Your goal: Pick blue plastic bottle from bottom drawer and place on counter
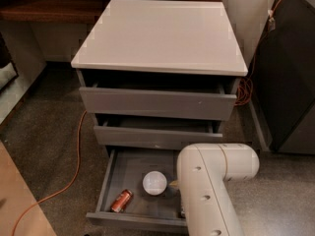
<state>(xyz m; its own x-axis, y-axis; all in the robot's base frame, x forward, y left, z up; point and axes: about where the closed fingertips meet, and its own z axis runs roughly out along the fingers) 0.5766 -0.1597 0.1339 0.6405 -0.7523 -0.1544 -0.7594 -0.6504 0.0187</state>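
Camera view: gripper [173, 184] inside bottom drawer [129, 168]

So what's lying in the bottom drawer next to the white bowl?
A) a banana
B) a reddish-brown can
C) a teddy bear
B: a reddish-brown can lies on its side on the floor of the bottom drawer, left of the white bowl. The gripper is down in the drawer just right of the bowl, mostly hidden behind the arm.
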